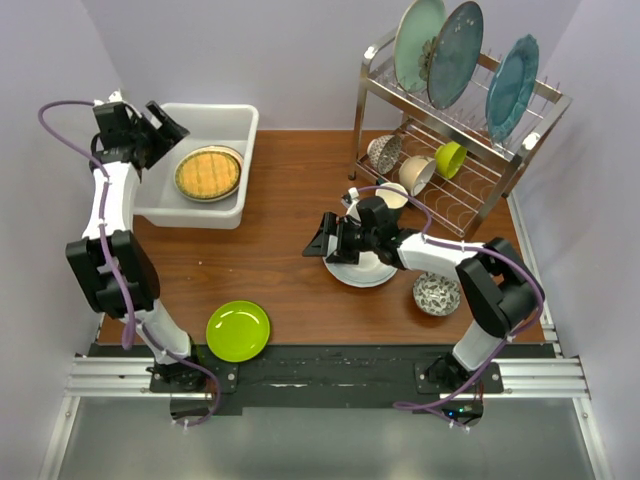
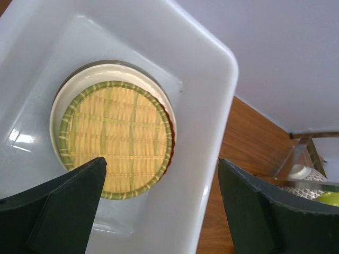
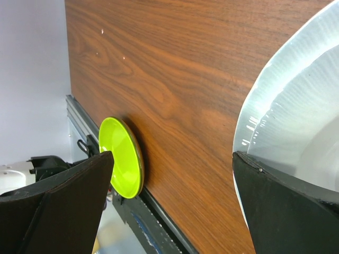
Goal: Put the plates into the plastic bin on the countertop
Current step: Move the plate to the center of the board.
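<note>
The white plastic bin (image 1: 240,125) stands at the back left of the wooden countertop (image 1: 280,270). Inside it, a woven yellow plate (image 1: 208,172) lies on top of a stack; a cream rim (image 2: 57,106) shows under the woven yellow plate (image 2: 116,138). My left gripper (image 1: 172,128) hangs open over the bin's left side, holding nothing. A lime green plate (image 1: 238,331) lies near the front edge. My right gripper (image 1: 318,238) is open and low at the left rim of a white plate (image 1: 362,270).
A small patterned bowl (image 1: 437,294) sits right of the white plate. The steel wire rack (image 1: 500,185) at the back right holds large teal plates (image 1: 455,55) and small bowls (image 1: 385,152). The right wrist view shows the lime plate (image 3: 124,159) and bare wood (image 3: 175,79).
</note>
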### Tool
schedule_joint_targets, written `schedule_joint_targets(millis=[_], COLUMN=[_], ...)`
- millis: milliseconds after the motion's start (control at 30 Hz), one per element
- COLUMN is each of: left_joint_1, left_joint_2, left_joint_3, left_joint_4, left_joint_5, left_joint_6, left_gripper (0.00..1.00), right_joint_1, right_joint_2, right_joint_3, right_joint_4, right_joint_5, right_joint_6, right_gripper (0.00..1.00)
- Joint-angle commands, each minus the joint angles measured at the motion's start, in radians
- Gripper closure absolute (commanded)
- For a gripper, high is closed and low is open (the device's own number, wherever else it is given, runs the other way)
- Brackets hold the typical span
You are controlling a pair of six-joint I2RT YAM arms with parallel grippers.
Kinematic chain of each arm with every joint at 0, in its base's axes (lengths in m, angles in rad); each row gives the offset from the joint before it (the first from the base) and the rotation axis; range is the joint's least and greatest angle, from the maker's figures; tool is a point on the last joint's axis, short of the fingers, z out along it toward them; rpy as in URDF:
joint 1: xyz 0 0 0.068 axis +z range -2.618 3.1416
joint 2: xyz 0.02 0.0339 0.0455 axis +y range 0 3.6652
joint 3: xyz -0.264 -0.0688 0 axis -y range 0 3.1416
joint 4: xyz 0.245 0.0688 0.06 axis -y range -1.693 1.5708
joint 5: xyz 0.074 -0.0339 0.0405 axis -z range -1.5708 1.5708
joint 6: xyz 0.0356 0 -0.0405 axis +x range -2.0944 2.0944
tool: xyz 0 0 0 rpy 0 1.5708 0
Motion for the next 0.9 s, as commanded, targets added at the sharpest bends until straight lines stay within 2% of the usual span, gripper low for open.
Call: schedule_joint_targets(millis=[0, 267, 600, 867], left_joint_1=[-0.025, -0.159, -0.359, -0.537], left_joint_2=[-0.080, -0.212, -0.375, -0.366], left_joint_3=[0.021, -0.090, -0.314, -0.340], left_joint_4=[0.012, 0.047, 0.142, 0.135], left_joint_5=[0.075, 0.181, 0.221, 0.132], left_joint_6=[0.025, 0.086, 0.062, 0.068], left_gripper=[0.09, 0.09, 0.08, 0.08], right_joint_1=[-0.002, -0.015, -0.074, -0.163], right_joint_2=[-0.047, -0.071, -0.119, -0.170], right_joint_3=[0.026, 0.023, -0.001, -0.046], right_joint_4=[-0.060, -0.091, -0.132, -0.157], right_joint_5=[0.030, 0.046, 0.067, 0.089], right_joint_6=[-0.035, -0.051, -0.071, -0.095], right_gripper=[0.02, 0.01, 0.01, 0.01])
